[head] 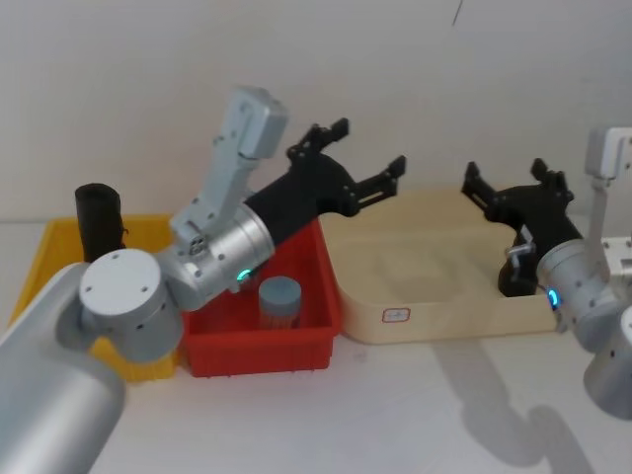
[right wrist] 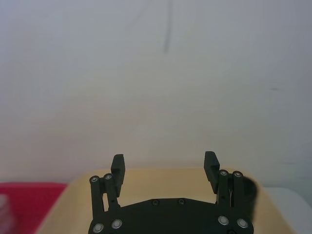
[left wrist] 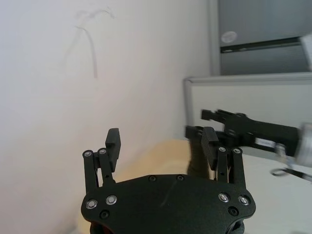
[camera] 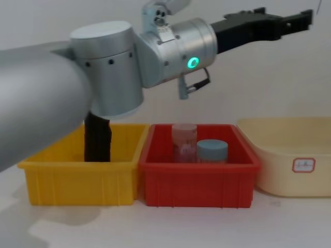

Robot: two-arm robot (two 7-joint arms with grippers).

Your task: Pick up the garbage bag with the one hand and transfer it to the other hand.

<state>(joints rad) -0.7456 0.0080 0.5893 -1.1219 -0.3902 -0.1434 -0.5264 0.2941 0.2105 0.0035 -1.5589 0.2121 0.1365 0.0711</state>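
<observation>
the garbage bag [head: 97,219] stands up straight at the back of the yellow bin [head: 148,232], with nothing touching it. the left gripper [head: 370,146], on the arm with the green light, hangs in the air above the red bin [head: 316,331], well apart from the bag, open wide and empty. the right gripper [head: 507,173] hangs over the beige tub [head: 395,286], open wide and empty too. a dark thing [head: 515,276], maybe another roll, sits in the tub under it.
</observation>
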